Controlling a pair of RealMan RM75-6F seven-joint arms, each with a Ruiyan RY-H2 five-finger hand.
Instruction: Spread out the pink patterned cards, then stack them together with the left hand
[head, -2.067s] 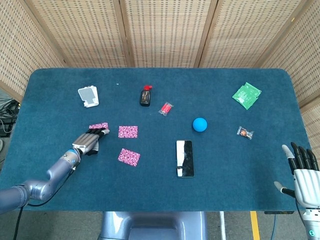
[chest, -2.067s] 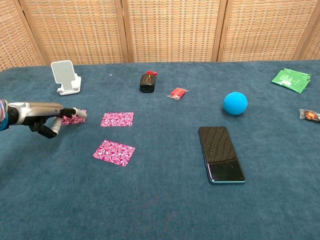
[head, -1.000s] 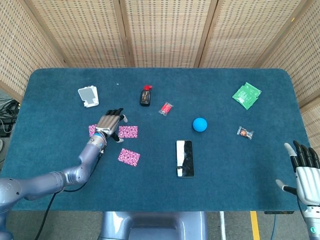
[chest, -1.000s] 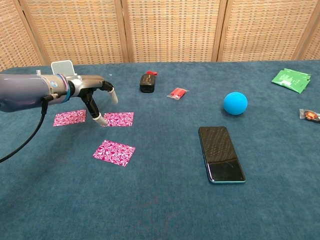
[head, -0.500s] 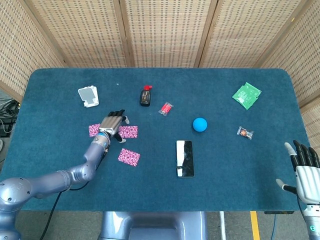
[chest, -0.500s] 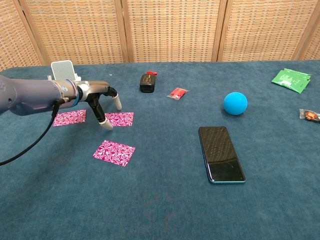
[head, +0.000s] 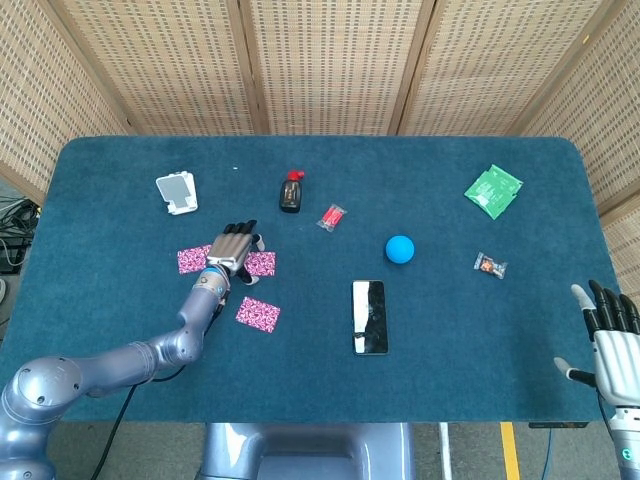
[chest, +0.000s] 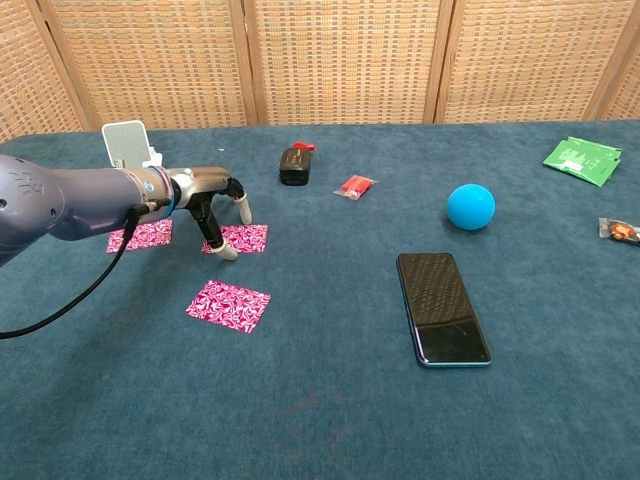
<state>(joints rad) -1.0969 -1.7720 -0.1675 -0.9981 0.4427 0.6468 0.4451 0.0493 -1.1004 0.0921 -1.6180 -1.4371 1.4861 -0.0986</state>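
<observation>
This is looking like a robot test room: woven rattan screens (head: 330, 60) are closing in a blue felt-topped table (head: 320, 380), with cables (head: 12, 225) trailing on the floor.

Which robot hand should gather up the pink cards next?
The left hand. It hangs right over the middle pink card, beside the other two. The right hand hovers over the table's front right corner.

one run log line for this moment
left hand: fingertip on middle pink card | pink cards: spread, unstacked | right hand: open, idle
</observation>
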